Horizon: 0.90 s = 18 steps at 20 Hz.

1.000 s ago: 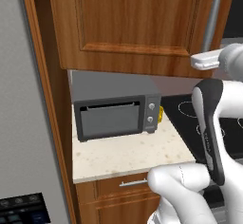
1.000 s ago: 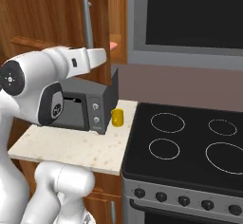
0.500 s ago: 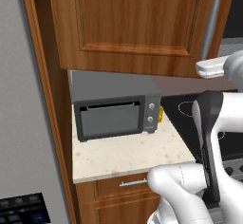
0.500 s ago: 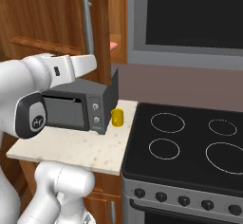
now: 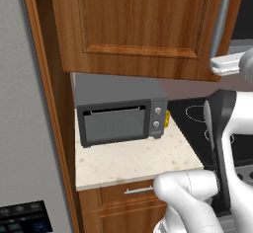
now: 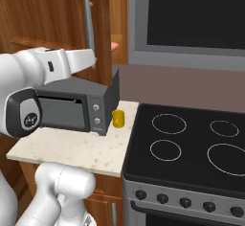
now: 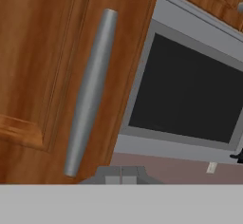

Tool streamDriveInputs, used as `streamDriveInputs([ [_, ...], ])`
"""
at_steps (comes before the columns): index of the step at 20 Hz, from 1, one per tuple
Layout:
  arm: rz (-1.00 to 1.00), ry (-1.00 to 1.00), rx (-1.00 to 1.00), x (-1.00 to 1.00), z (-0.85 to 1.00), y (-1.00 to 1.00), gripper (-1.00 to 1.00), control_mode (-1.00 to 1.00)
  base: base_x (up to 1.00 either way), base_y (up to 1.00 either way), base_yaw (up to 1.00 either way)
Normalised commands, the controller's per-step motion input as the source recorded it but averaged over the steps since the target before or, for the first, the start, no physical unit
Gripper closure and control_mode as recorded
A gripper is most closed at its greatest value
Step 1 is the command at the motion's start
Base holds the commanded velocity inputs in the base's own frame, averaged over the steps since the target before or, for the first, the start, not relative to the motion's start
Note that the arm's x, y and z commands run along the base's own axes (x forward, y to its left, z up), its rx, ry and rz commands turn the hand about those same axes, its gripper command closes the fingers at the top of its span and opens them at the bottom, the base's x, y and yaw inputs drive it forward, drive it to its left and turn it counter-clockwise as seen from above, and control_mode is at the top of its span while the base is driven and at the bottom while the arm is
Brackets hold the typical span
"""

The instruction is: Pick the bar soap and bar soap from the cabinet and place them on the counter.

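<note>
The reddish-brown cabinet (image 5: 143, 19) hangs above the microwave, its door carrying a long silver handle (image 5: 220, 24). In the right base view a small pink bar soap (image 6: 115, 45) peeks out past the door's edge beside the handle (image 6: 88, 24). My gripper (image 6: 92, 56) hovers just below that handle, shut with nothing in it. In the hand view its fingertips (image 7: 122, 173) sit pressed together under the handle (image 7: 90, 92). In the left base view the gripper (image 5: 215, 65) hangs at the door's lower right corner. The beige counter (image 5: 133, 160) lies below.
A dark microwave (image 5: 123, 118) stands on the counter with a yellow object (image 6: 117, 118) to its right. The black stovetop (image 6: 191, 143) adjoins the counter, under a dark grey-framed panel (image 7: 185, 95). A tall wooden side panel (image 5: 49, 103) bounds the counter's left.
My elbow has swung down and to the left in the right base view. The hand has drifted slightly but stays beside the cabinet handle. The fingers stay shut.
</note>
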Motion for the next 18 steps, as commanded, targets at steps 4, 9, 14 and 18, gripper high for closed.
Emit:
streamDriveInputs([
  [4, 0.00, 0.00, 0.00, -0.06, 0.20, -0.28, 1.00, -1.00, 0.00, 0.00, 0.00],
  [9, 0.05, 0.00, 0.00, -0.06, 0.11, -0.32, 1.00, -1.00, 0.00, 0.00, 0.00],
  [14, 0.11, 0.00, 0.00, -0.06, 0.05, -0.38, 1.00, -1.00, 0.00, 0.00, 0.00],
  [18, 0.15, -0.02, 0.00, -0.04, 0.01, -0.42, 1.00, -1.00, 0.00, 0.00, 0.00],
])
